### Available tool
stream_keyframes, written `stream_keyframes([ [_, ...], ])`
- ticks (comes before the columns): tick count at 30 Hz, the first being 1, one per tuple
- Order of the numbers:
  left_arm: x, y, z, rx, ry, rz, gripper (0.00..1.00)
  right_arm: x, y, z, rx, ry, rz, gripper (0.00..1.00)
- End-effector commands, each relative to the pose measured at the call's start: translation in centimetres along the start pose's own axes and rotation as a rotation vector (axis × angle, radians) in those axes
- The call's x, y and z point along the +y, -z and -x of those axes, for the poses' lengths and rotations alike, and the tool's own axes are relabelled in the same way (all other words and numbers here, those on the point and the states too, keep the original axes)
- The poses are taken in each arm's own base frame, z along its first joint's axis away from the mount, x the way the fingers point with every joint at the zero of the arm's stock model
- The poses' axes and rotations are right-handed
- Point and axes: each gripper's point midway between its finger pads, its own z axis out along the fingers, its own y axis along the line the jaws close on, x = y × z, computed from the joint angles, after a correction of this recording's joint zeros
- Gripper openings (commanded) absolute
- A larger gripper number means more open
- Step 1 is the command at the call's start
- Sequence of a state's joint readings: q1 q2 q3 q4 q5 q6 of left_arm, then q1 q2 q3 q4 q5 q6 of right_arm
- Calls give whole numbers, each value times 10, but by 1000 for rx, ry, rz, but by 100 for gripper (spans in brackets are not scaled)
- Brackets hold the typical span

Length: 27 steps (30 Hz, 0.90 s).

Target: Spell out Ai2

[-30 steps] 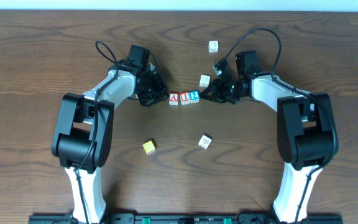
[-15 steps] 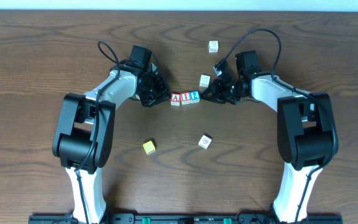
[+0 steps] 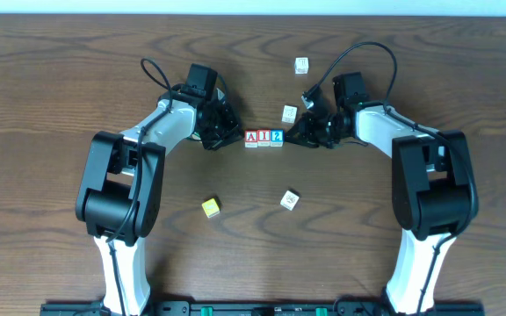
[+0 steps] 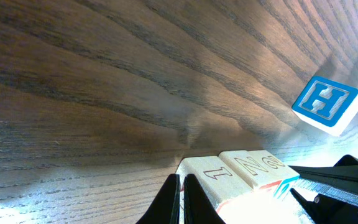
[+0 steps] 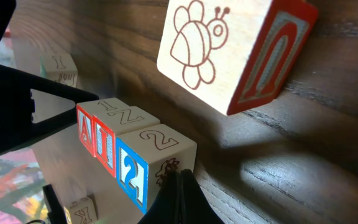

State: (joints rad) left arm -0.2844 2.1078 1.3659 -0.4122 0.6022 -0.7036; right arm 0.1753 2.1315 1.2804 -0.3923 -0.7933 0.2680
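Since both of my arms reach inward over the table [image 3: 51, 79], the row lies between my two tools; the A block [image 3: 250, 138], the I block [image 3: 263, 138] and the 2 block [image 3: 276, 137] stand side by side, each touching the next, reading A, I, 2 from my left tool toward my right; my left gripper [image 4: 183, 186] has its fingers drawn together to a thin slit and holds nothing; the A block's end of the row sits just beyond its tips, though I cannot tell whether they touch; my right gripper [image 5: 179, 180] is pinched to a point, also empty, with the 2 block [image 5: 132, 174] just ahead of it and slightly to one side; whether it touches is unclear; a bee block [image 5: 229, 53] lies near that tool, apart from the row.
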Motion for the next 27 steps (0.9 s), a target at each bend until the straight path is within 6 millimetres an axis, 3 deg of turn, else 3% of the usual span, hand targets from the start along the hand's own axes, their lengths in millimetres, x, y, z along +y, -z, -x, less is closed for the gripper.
stream_keyframes([
  [1, 6, -6, -2, 9, 14, 18, 6, 7, -4, -3, 16, 0, 22, 1],
  [10, 19, -2, 6, -16, 2, 54, 6, -4, 5, 3, -10, -22, 10, 2],
  [15, 32, 15, 27, -65, 23, 63, 6, -26, 26, 14, -49, -82, -26, 1],
  [18, 25, 49, 55, -140, -49, 47, 6, -32, 59, 29, -97, -90, -37, 2],
  [22, -2, 131, 85, -275, -226, 101, 6, -26, 131, 49, -197, -56, -159, 2],
  [24, -20, 182, 86, -345, -321, 124, 6, -6, 179, 50, -264, 2, -252, 2],
  [27, -34, 240, 66, -422, -425, 158, 6, 32, 242, 30, -365, 82, -410, 1],
])
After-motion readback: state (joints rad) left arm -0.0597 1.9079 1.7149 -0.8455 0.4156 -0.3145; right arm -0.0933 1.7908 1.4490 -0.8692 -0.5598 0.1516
